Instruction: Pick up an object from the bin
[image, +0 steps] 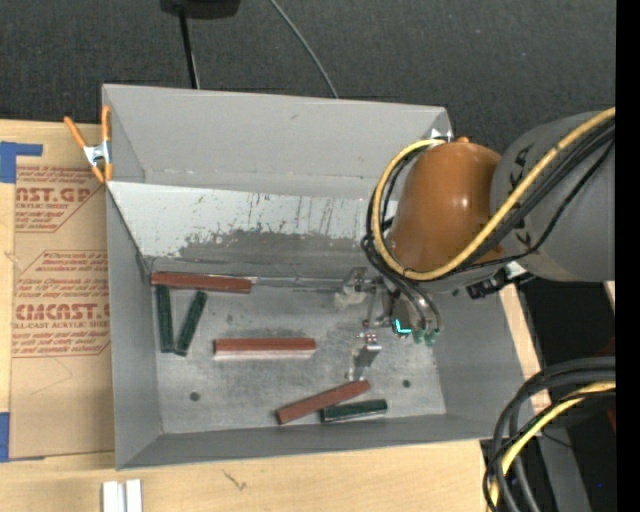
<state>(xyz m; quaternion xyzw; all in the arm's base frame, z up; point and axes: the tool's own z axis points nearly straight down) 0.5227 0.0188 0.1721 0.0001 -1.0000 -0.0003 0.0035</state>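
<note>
Furthest left in the grey metal bin (250, 140), a long red-brown bar (200, 283) lies flat along the foot of the back wall. Just in front of its left end are two dark green sticks. The left stick (163, 320) points straight toward the front, and the right stick (190, 322) leans slightly, so the pair nearly meets at the near ends.

Toward the middle of the floor a second red-brown bar (265, 347) lies level, apart from the rest. Nearer the front wall, a tilted red-brown bar (322, 402) slopes up to the right, and a short dark green stick (353, 410) lies just beside its lower right edge.

Right of these, the pincer (366, 352) hangs low over the floor. Its tip is close to the raised right end of the tilted red-brown bar, the thing nearest to it. I cannot tell whether they touch, nor whether the pincer is apart or together, and nothing shows clamped in it.

Above it sits the orange cover (440, 210) of the wrist, looped by yellow and black cables, and the grey arm (570, 200) reaches in from the right.
</note>
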